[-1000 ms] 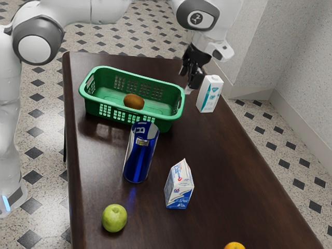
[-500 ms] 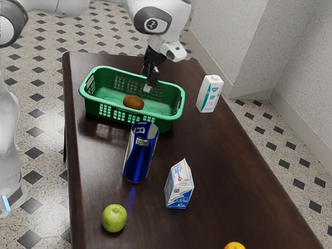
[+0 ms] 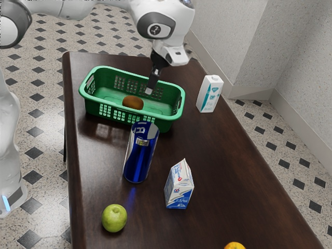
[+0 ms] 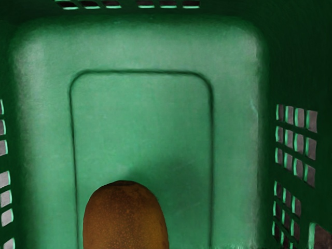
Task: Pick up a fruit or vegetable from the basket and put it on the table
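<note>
And here the kiwi is cut off by the wrist view's edge; whether the pincer is clenched or released can't be told! In the basket, the kiwi is spotted near the pincer, toward the exterior view's near left, its long axis laid along the basket's length.

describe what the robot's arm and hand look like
The arm is white with rounded links and dark grey rings at its joints; one joint bears a small round dark emblem. A light-blue strip marks its base. The hand is black with a pale end.
</note>
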Controlling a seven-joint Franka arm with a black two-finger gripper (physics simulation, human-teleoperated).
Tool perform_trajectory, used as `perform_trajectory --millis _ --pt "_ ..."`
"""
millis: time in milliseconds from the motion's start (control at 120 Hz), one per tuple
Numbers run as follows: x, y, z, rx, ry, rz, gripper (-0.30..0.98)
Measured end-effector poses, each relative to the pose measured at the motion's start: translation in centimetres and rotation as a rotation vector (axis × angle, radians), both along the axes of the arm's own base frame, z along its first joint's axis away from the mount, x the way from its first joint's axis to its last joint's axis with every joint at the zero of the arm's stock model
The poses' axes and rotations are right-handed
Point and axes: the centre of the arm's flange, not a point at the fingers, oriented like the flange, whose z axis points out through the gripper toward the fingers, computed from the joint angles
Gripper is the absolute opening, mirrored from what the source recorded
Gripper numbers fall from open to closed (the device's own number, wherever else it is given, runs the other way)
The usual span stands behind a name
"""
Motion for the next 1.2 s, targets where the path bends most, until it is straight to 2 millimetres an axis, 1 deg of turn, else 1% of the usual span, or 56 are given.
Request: perform_trajectory --millis 83,167,233,375,550,600,742,875,1025,1108,1200 --pt "-0.7 -0.1 -2.6 -0.020 0.057 -0.037 0.69" --pt "-2.1 0.6 -4.1 -0.042 0.076 -0.057 0.69" --pt "-2.8 1.3 -4.3 -0.052 0.067 -0.068 0.69" --pt "-2.9 1.1 -4.8 -0.045 0.056 -0.092 0.69" --pt "-3.6 3.3 -4.8 -0.047 0.034 -0.046 0.69" --pt "-3.7 3.5 -4.9 -0.046 0.034 -0.040 0.69" --pt "-4.2 4.1 -6.4 -0.049 0.044 -0.017 0.69" --pt "-4.1 4.8 -6.3 -0.026 0.021 -0.015 0.69" --pt "-3.7 5.3 -7.6 -0.007 -0.002 -0.010 0.69" --pt "-4.0 5.9 -8.8 -0.008 -0.007 0.001 0.69" --pt "-4.0 6.0 -9.4 -0.008 -0.020 0.004 0.69"
